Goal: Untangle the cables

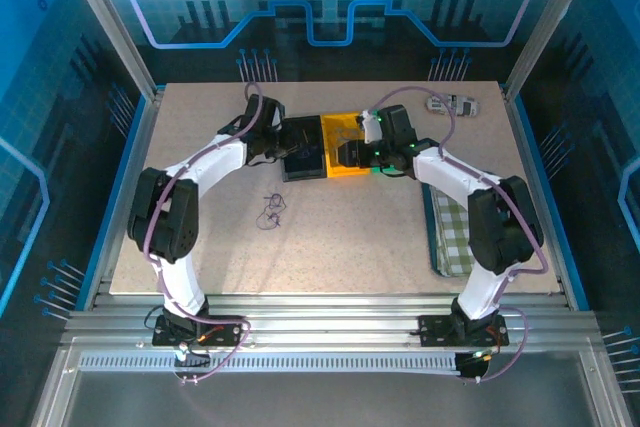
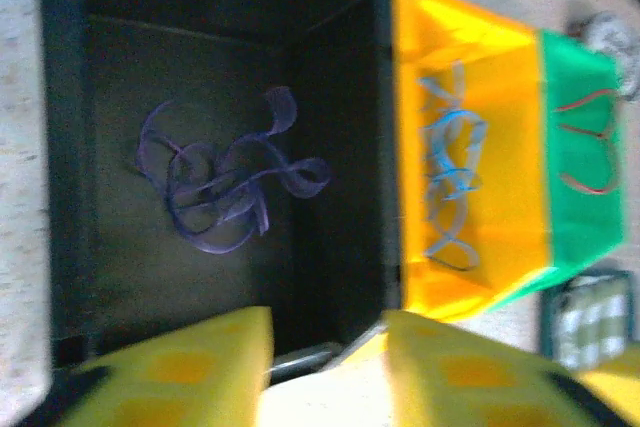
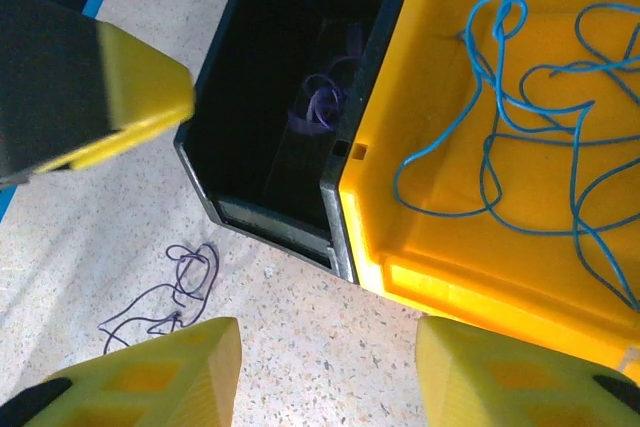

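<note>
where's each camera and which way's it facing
top external: above and behind the bases, facing down on the speckled beige table; left arm and right arm show.
left wrist: on the left arm, facing down into the black plastic bin with the thin purple wire; open left claw at bottom.
right wrist: on the right arm, facing down at the yellow plastic bin with the thin blue wire; open right claw at bottom.
shared: both wrist views show both bins side by side.
</note>
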`<state>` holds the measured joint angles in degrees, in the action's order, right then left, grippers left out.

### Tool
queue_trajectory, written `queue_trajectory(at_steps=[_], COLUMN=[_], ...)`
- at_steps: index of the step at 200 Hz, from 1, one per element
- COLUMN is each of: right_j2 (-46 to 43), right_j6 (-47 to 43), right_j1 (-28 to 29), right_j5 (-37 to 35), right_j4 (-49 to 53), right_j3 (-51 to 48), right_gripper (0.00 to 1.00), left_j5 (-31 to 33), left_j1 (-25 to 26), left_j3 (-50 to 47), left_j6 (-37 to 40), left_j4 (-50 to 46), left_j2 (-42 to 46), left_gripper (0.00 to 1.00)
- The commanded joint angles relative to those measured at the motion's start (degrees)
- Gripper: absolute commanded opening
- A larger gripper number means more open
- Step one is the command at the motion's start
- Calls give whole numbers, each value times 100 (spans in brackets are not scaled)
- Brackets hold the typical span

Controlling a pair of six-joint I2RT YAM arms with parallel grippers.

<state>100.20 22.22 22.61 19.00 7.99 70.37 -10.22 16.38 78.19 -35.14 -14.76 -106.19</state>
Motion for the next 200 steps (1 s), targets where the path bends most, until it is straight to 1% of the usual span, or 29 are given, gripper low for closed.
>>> queue_trajectory(at_steps=[1,10,27,51,70,87,98,116,136,160,200], right_j2=[-304,-326,-330,-303,-255,-178,-109,10,107,130,51], right_j6=[-73,-76,-119,-122,-86,-42,-28,-3,28,33,31], right_j1=[11,-2,-8,-4,-11,-11,-11,-12,-14,-13,-20], right_j5=[-98,-81,-27,-18,-21,13,39,118,198,182,130], right_j4=[-121,-127,-93,-138,-196,-231,-262,-269,-280,-288,-307], right_j3=[-3,-31,-41,-80,-110,-94,-63,26,123,175,92], right_gripper=[49,49,49,49,49,50,50,50,50,50,50], left_j5=[500,554,609,797,1015,1168,1190,1043,771,662,588], left_j1=[-21,-21,-16,-12,-12,-12,-12,-12,14,96,531], left_j3=[381,415,343,-108,-588,-1175,-1504,-1913,-2062,-1961,-1646], left_j6=[-60,9,162,401,600,665,665,639,668,798,1111], left_j4=[-65,-53,-35,-389,-1081,-1524,-1711,-1837,-1886,-2120,-2157], left_j2=[198,253,502,1021,1402,1772,1963,2096,1976,1518,669], left_gripper=[60,66,73,75,77,81,82,87,89,89,88])
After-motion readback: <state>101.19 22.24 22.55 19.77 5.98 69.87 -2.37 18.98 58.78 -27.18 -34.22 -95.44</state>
